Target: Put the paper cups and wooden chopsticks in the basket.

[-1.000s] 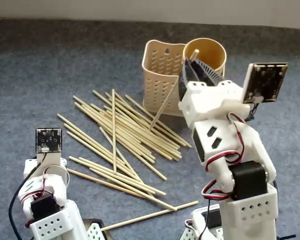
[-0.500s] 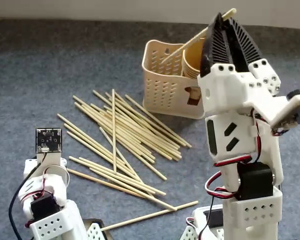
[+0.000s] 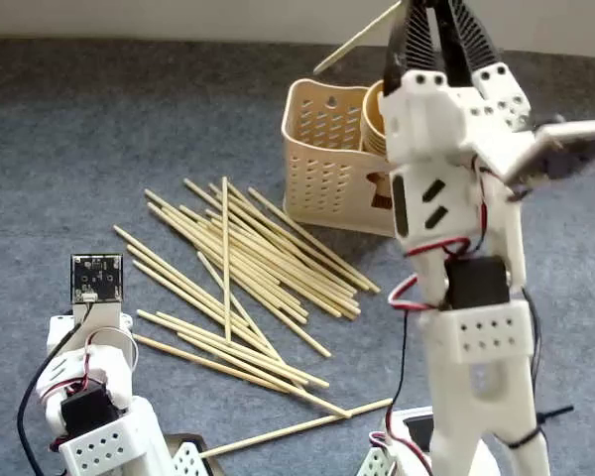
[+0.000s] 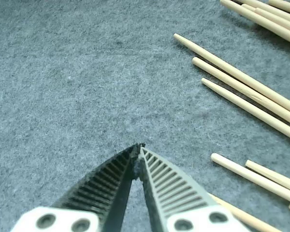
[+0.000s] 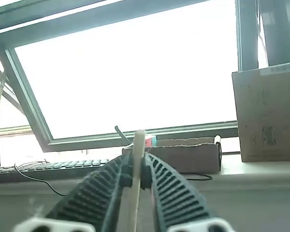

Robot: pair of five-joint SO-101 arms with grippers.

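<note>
Lifted higher than half a second ago, one wooden chopstick is now held up above the basket, gripped by the closed right end effector. A paper cup stands in the basket. Loose chopsticks lie on the grey counter. The left end effector is closed, empty, low over the counter.

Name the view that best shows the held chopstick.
High view: the chopstick slants out of the right gripper, its length visible. Right wrist view shows a short pinched stretch; left wrist view, loose chopsticks.
</note>
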